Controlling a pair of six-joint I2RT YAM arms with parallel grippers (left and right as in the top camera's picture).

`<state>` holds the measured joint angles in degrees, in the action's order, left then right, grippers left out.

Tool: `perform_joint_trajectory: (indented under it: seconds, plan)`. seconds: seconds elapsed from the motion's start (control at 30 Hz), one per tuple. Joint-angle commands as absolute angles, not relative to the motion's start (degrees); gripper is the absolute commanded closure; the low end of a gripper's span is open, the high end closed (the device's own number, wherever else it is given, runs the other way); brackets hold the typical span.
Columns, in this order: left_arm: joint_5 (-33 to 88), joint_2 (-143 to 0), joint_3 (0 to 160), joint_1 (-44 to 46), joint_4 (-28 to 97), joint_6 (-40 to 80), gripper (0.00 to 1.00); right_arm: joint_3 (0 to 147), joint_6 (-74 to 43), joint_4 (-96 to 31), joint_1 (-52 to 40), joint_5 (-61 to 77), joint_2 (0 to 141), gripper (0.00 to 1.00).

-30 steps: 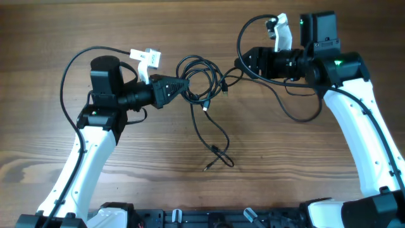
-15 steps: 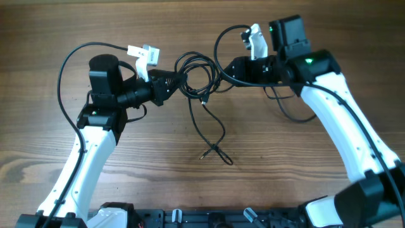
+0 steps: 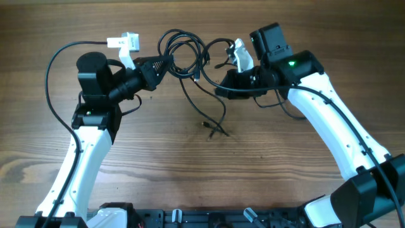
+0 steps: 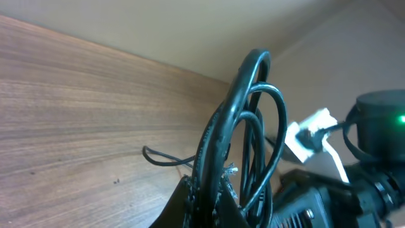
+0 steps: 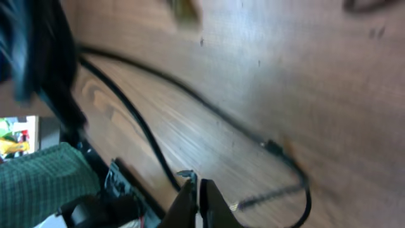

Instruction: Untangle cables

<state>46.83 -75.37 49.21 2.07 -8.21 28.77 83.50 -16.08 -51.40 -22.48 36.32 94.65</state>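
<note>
J: Both arms have been swung to the left over the last second, and the cables [image 3: 183,54] have been carried along by the left tool [image 3: 168,61].

R: Left tool state?

J: Clamped shut on the cables. Several strands are seen rising in a bunch from between its fingers [image 4: 201,206] in the wrist view.

R: Right tool [image 3: 220,88]?

J: Closed down from wide open within that same second. Its fingers [image 5: 190,190] are seen pressed together, well above the worktop [image 3: 285,171]. No strand is seen between the tips, so it cannot be told whether one has been caught.

R: Where is the bundle now?

J: At upper centre, between the two tools. It appears to be held off the wood at the left tool, with the loops overlapped. One tail [image 3: 215,130] is let down towards the worktop, and its plug end is left hanging in the air.

R: Progress?

J: Early, as judged from this. Nothing has been separated, and no cord is laid out alone. The loops are yet to be drawn apart, and each cord is yet to be set down singly. A firm hold by the right tool would be needed first, and that is not confirmed.
</note>
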Motion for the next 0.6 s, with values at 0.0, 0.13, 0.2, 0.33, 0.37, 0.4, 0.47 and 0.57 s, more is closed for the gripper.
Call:
perform_joint_trajectory:
  seconds: [0.0,0.13,0.2,0.33,0.37,0.4,0.47,0.57]
  plan:
    - [57.0,-74.8,49.7,1.7,-8.4,21.0,0.96,88.0,-11.1,-50.7,-20.7,35.6,92.9,0.89]
    - [60.4,-74.8,49.7,1.7,-3.1,10.6,0.96,93.9,-7.5,-50.7,-17.5,34.5,90.4,0.81]
    - [60.9,-74.8,49.7,1.7,-1.2,9.2,0.96,94.5,-7.5,-50.5,-17.1,34.4,90.3,0.79]
    - [60.8,-74.8,49.7,1.7,1.3,9.1,0.96,93.7,-4.3,-51.0,-19.0,37.8,91.4,0.76]
    - [60.3,-74.8,49.7,1.7,2.2,9.2,0.96,93.7,-3.6,-51.0,-19.8,38.9,91.6,0.73]
    - [59.5,-74.8,49.7,1.7,3.2,9.2,0.96,93.7,-2.6,-50.9,-20.9,39.9,91.7,0.72]
    - [56.8,-74.8,49.7,1.7,6.6,9.6,0.96,93.7,-2.4,-50.6,-23.6,39.4,91.8,0.69]
    - [55.5,-74.8,49.7,1.7,10.6,11.8,0.96,93.7,-6.8,-50.7,-26.9,32.3,92.5,0.68]
